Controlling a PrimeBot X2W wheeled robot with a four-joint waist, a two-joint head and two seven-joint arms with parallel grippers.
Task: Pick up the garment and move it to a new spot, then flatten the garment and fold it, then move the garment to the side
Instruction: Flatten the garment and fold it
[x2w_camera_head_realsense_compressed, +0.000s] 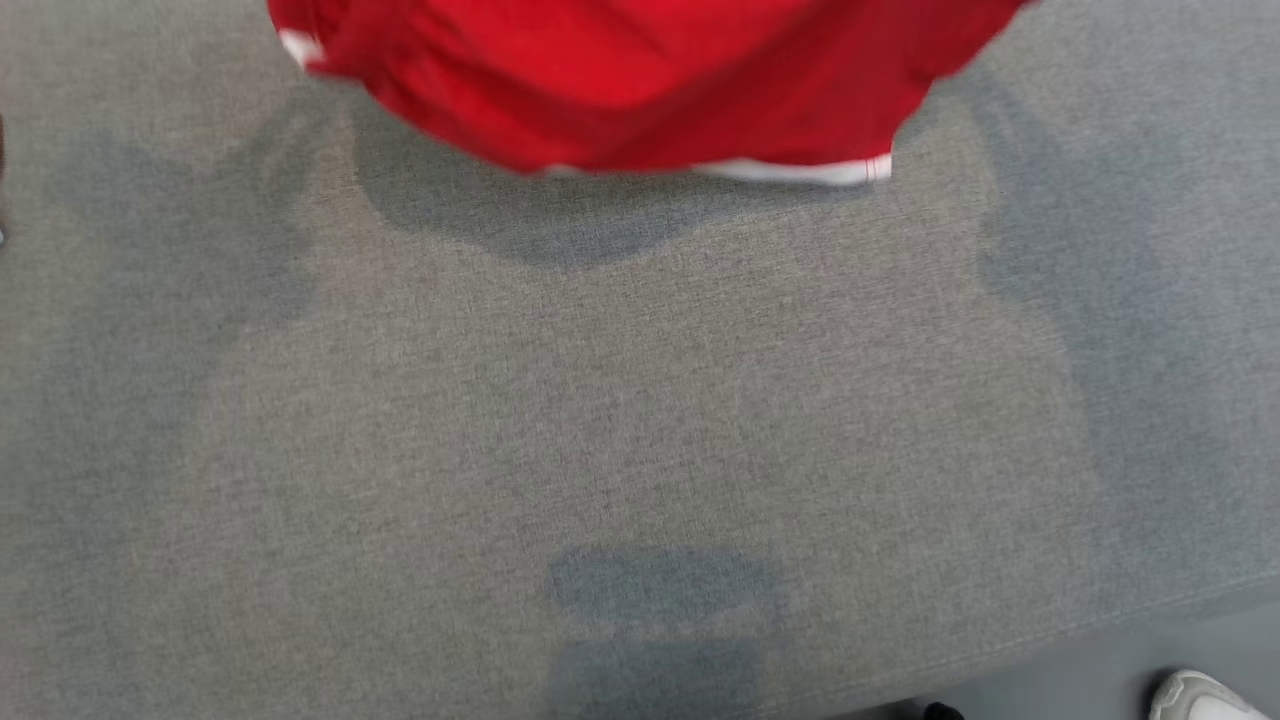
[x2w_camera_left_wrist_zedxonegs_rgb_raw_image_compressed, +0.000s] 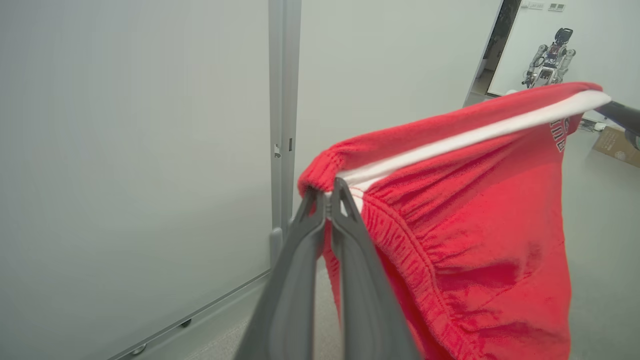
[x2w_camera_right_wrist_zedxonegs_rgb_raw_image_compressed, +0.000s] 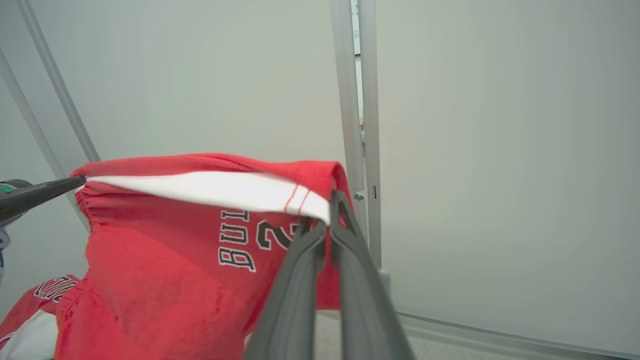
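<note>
A pale panelled wall (x2w_camera_left_wrist_zedxonegs_rgb_raw_image_compressed: 125, 150) with a grey upright post (x2w_camera_left_wrist_zedxonegs_rgb_raw_image_compressed: 284, 100) stands behind the arms. Far off in the left wrist view are another robot (x2w_camera_left_wrist_zedxonegs_rgb_raw_image_compressed: 550, 60) and a cardboard box (x2w_camera_left_wrist_zedxonegs_rgb_raw_image_compressed: 617, 146). A white shoe (x2w_camera_head_realsense_compressed: 1195, 698) shows on the floor just past the edge of the grey surface (x2w_camera_head_realsense_compressed: 640, 420).

The garment (x2w_camera_head_realsense_compressed: 620, 80) hangs in the air over the far part of that surface, blurred in the head view, with its shadow on the cloth below. The left gripper (x2w_camera_left_wrist_zedxonegs_rgb_raw_image_compressed: 326, 192) is clamped on the waist end of the white side stripe and the right gripper (x2w_camera_right_wrist_zedxonegs_rgb_raw_image_compressed: 324, 212) is pinched tight on the leg-hem end, so the stripe runs taut between them.

The garment is red, soft and fleecy, with a gathered elastic waist, a smooth white stripe and black-and-white lettering. The surface is a coarse grey weave. The fingers (x2w_camera_left_wrist_zedxonegs_rgb_raw_image_compressed: 295, 290) are long, dark and tapering.
</note>
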